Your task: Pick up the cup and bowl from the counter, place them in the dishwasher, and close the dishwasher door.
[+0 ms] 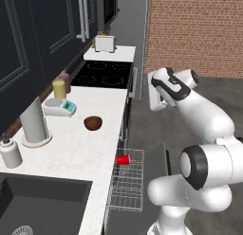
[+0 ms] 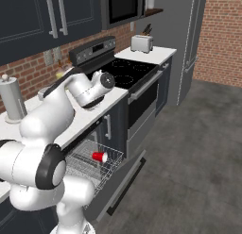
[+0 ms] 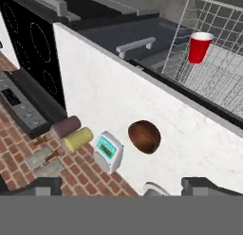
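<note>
The red cup (image 1: 123, 159) (image 2: 99, 156) (image 3: 200, 47) lies on its side in the dishwasher's pulled-out wire rack (image 1: 129, 186) (image 2: 84, 168). On the white counter (image 1: 76, 149) sits the dark brown bowl (image 1: 93, 123) (image 3: 144, 136), upright, next to the scale. The dishwasher door (image 1: 157, 164) (image 2: 124, 180) hangs down open below the rack. My gripper (image 3: 123, 187) is open and empty. It hovers high off the counter's front edge, well above the bowl, which lies between its fingertips in the hand view. My arm hides the bowl in the right base view.
A white-and-teal scale (image 1: 60, 107) (image 3: 107, 151) and a yellow jar (image 1: 59, 89) (image 3: 78, 139) stand behind the bowl. A paper towel roll (image 1: 34, 122), a white bottle (image 1: 9, 152) and the sink (image 1: 38, 205) lie to its left. The black stove (image 1: 102, 74) adjoins on the right.
</note>
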